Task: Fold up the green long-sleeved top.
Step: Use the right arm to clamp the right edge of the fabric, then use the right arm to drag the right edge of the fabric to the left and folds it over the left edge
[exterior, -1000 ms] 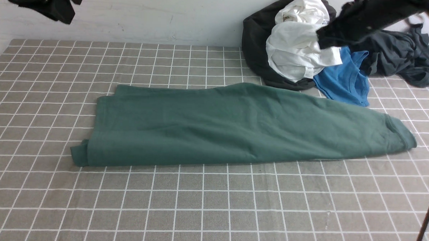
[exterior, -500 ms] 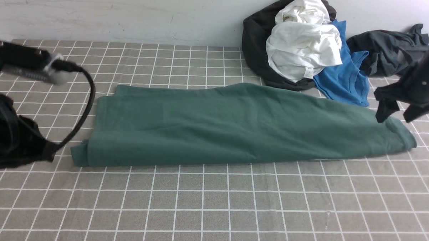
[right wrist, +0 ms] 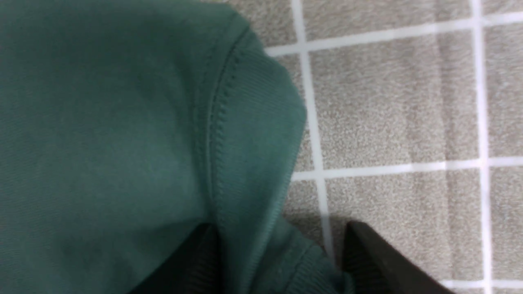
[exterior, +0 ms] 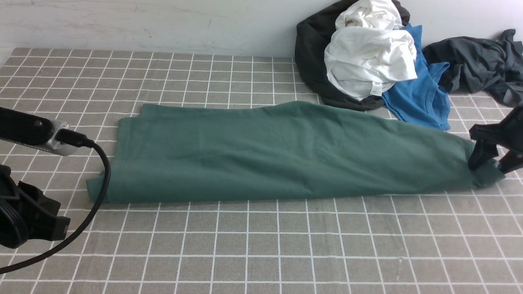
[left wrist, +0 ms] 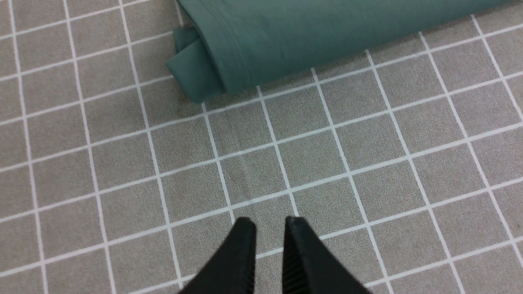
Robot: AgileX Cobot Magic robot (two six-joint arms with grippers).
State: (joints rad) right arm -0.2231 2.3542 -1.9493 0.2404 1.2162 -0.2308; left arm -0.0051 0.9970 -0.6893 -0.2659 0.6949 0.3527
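The green long-sleeved top lies folded into a long band across the checked table. Its ribbed cuff ends the band on the right. My right gripper is down on that cuff and open. In the right wrist view one finger rests on the green fabric and the other over the bare table beside the cuff, with the right gripper straddling it. My left gripper hovers over bare table short of the top's near left corner, its jaws a narrow gap apart and empty.
At the back right is a pile of clothes: a white garment on a black one, a bright blue tee and a dark grey garment. A wall runs behind. The left arm fills the near left corner.
The right arm came down from the back right onto the cuff, its jaws now spread. The left arm dropped from the upper left to the near left of the table.
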